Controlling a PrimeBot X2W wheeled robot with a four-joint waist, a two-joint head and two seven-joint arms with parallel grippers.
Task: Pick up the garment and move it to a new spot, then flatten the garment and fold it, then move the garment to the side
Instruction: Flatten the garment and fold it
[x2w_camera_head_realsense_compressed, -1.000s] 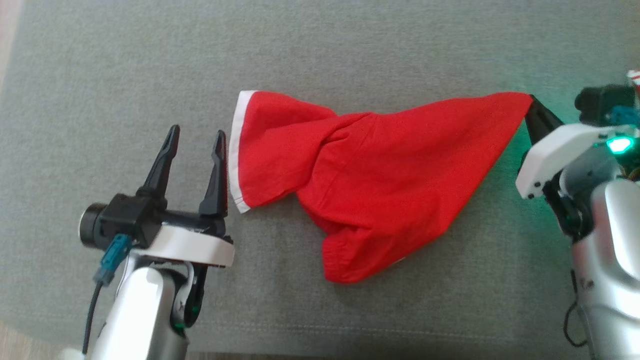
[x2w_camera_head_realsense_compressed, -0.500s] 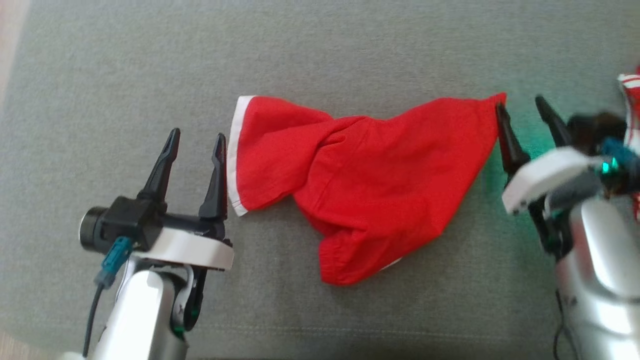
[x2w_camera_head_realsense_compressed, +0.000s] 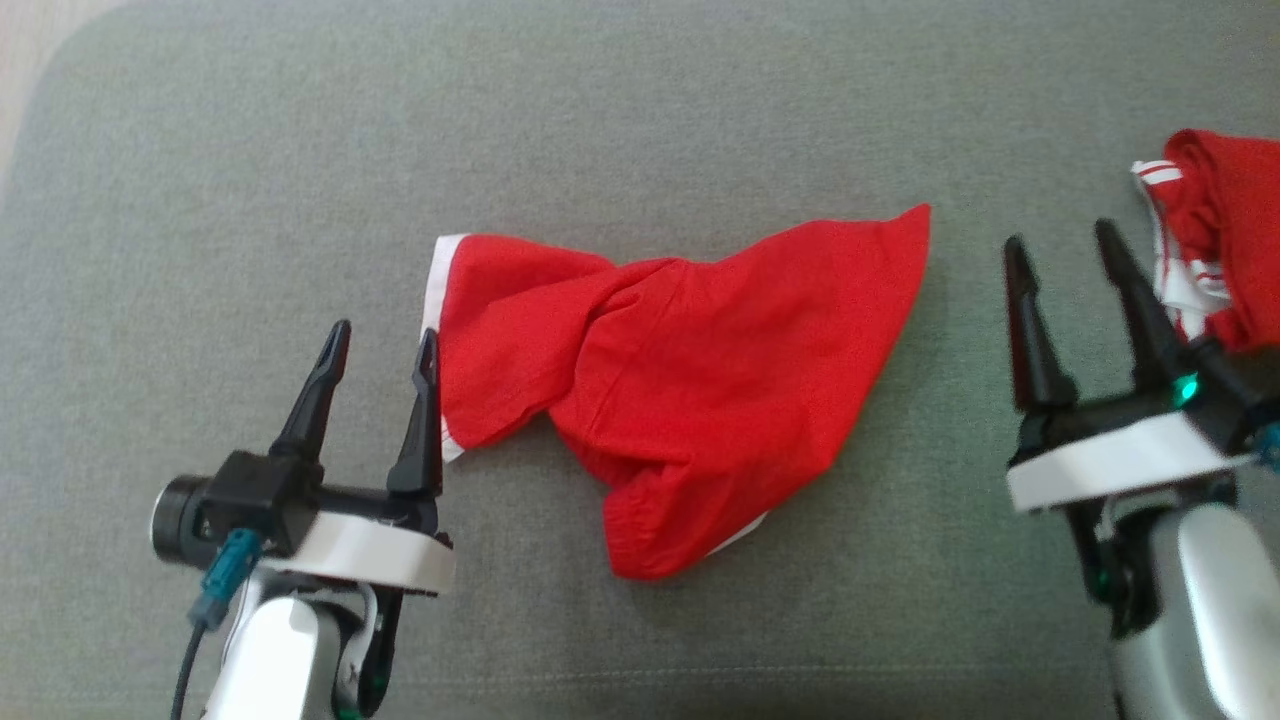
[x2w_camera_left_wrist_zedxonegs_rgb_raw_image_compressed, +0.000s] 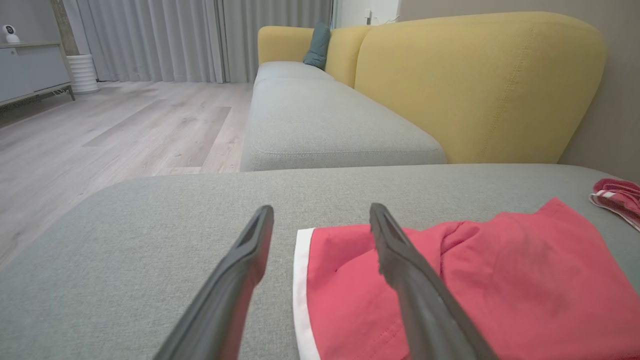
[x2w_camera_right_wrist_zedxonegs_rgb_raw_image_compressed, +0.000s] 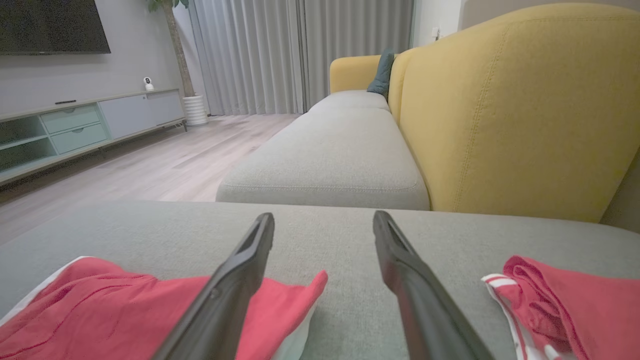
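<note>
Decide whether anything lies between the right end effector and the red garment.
Nothing visible does. Bare grey cushion separates the right end effector from the pointed corner of the red garment; a striped red cloth lies on the end effector's other side.

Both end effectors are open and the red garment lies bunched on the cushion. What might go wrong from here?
The red garment is twisted near its middle; folding before untwisting would likely lock in the bunching. A striped red garment lies close beside the right end effector; a reach there may snag the wrong piece. The left end effector sits at the white hem; a shallow pinch may slip off.
</note>
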